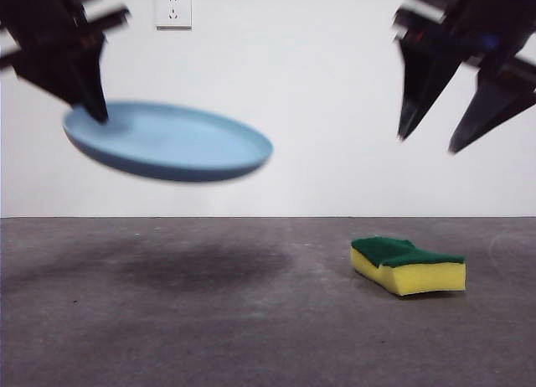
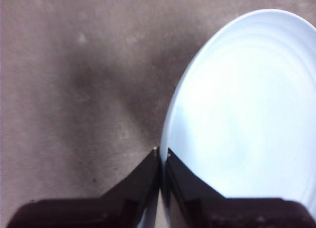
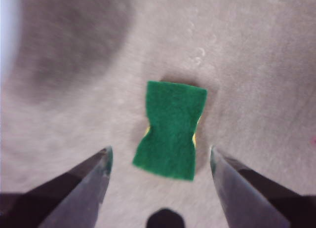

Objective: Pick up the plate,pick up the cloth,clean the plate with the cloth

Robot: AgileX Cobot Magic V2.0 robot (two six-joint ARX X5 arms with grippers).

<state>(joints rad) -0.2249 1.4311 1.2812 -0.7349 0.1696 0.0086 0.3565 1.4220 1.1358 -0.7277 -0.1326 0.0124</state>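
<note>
On the grey table (image 1: 209, 320) the sponge (image 1: 408, 265) lies nearest to the front camera, at about 4 o'clock in that view, flat, with its green layer up and the yellow foam under it. In my right wrist view the sponge (image 3: 171, 129) shows as a green shape with wavy sides, lying between my two jaws but well below them, not touched. My right gripper (image 1: 435, 140) hangs in the air above the sponge, at about 2 o'clock in the front view, and its jaws are spread wide. The plate (image 1: 172, 141) is off the table, in the air at about 10 o'clock, tilted a little, and its dark shadow (image 1: 201, 265) falls on the table under it. My left gripper (image 1: 99, 112) holds the plate at its rim on the far left side; in my left wrist view the left gripper (image 2: 162, 154) has its jaws pressed together on the thin rim of the plate (image 2: 242, 114). Behind everything stands a white wall (image 1: 318, 85) with a socket (image 1: 173, 9) at about 11 o'clock.
</note>
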